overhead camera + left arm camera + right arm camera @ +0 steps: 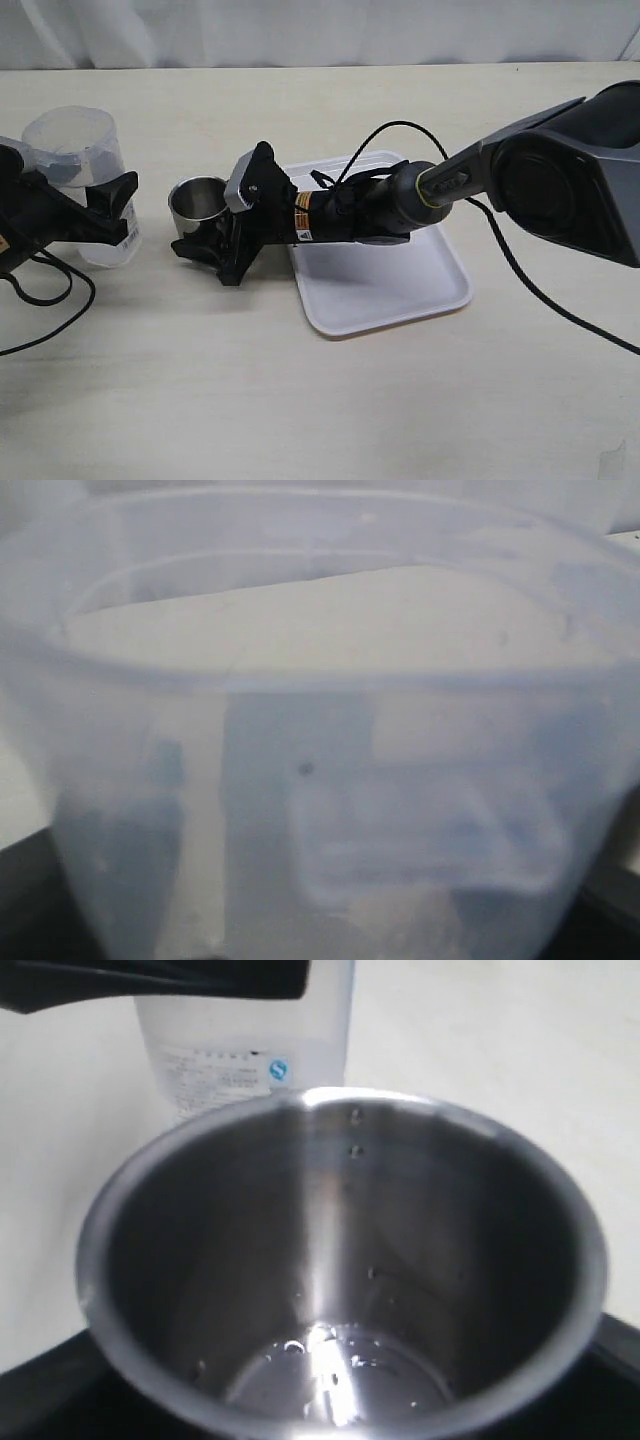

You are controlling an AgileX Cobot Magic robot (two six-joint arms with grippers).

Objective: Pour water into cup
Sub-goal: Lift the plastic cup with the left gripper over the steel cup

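While only a film of water (330,1368) wets the cup (200,1260), your left gripper (118,210) clasps the upright beaker (75,140), right gripper (208,222) clamps the cup; pouring probably mostly left

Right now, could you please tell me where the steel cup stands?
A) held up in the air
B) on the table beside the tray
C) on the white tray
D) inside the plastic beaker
B: in the exterior view the steel cup rests on the table beside the white tray, at the right gripper.
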